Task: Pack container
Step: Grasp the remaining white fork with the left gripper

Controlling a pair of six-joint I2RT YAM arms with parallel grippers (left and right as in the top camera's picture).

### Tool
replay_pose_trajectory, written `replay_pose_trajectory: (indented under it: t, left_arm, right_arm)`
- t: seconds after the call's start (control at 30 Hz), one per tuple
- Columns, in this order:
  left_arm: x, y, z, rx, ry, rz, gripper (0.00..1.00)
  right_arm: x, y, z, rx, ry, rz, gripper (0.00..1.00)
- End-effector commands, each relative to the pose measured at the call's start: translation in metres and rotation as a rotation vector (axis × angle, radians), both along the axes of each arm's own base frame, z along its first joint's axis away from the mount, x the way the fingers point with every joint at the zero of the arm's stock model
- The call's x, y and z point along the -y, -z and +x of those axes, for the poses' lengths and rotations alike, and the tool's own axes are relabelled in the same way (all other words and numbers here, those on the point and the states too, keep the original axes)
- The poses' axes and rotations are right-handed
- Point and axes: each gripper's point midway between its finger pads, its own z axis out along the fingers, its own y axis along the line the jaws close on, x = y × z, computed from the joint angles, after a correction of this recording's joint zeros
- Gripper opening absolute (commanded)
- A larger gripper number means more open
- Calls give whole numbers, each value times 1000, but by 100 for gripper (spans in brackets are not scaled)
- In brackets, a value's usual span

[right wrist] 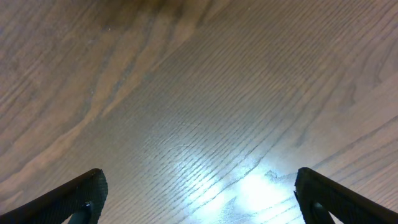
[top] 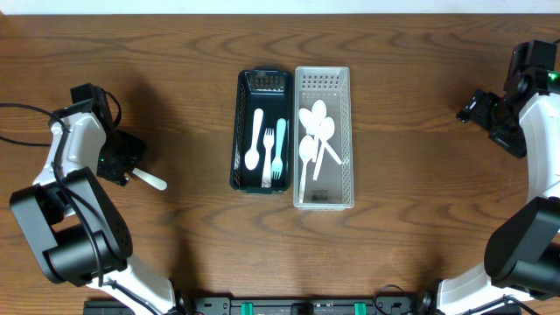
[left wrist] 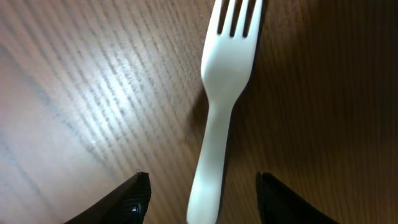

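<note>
A white plastic fork (top: 150,180) lies on the wooden table at the far left; in the left wrist view it (left wrist: 217,93) points tines away. My left gripper (top: 125,166) (left wrist: 202,199) is open, with a finger on each side of the fork's handle and not touching it. A dark basket (top: 238,131) at the table's middle holds a white spoon, a white fork and a teal fork. A white basket (top: 350,131) beside it on the right holds several white spoons. My right gripper (top: 472,109) (right wrist: 199,193) is open and empty over bare wood at the far right.
The two baskets stand side by side, touching, in the middle of the table. Both arm bases rise from the near edge at the left and right corners. A cable runs at the far left.
</note>
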Motion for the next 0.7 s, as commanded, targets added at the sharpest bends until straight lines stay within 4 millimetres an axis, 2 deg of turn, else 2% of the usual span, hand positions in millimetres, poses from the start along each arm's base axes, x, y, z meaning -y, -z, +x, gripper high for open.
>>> replay_pose_trajectory:
  t: [0.0,0.3,0.5,0.67]
  left_arm:
    - [-1,13,-4,-36,-20,-7,56]
    - [0,34,-6,-79,-19,-23,53]
    - [-1,36,-4,-72,-19,-20,37]
    - [-2,36,-1,-60,8,-16,32]
  right_arm:
    - [2,2,-1,-6,1,-3,99]
    - [2,2,-1,-7,1,-3,99]
    - [2,2,-1,-7,1,-3,99]
    - [2,2,-1,-7,1,-3,99]
